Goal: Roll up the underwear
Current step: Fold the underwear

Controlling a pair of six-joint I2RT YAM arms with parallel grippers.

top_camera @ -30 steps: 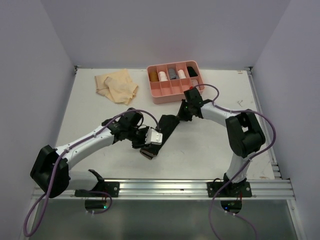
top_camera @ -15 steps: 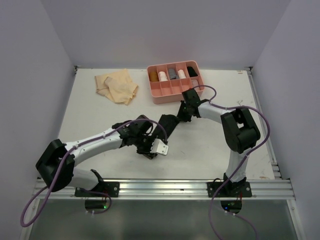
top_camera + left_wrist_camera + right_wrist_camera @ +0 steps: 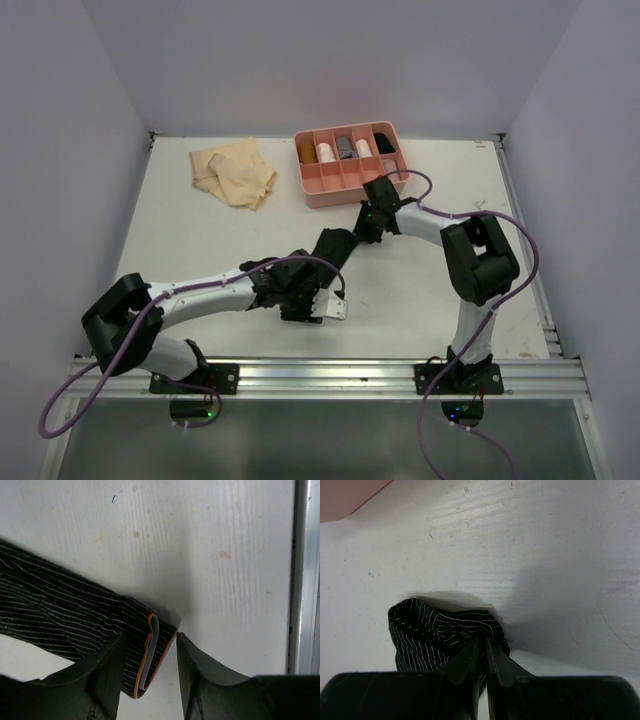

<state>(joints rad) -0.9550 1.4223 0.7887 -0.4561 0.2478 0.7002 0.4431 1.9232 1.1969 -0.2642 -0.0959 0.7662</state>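
Since a second earlier the left gripper [image 3: 149,642] had swung toward the near edge onto the near end of the black underwear [image 3: 335,245]; its jaws stood partly apart, straddling the orange-trimmed hem without visibly clamping it. At the other end the right gripper [image 3: 481,647] had its jaws nearly closed on a bunch of striped cloth, so the garment lay stretched between the two pairs of jaws, no turn rolled yet. Rolling of this piece seemed only starting, and the tan underwear [image 3: 235,172] lay crumpled, well beyond both jaws, beside the pink tray [image 3: 340,192].
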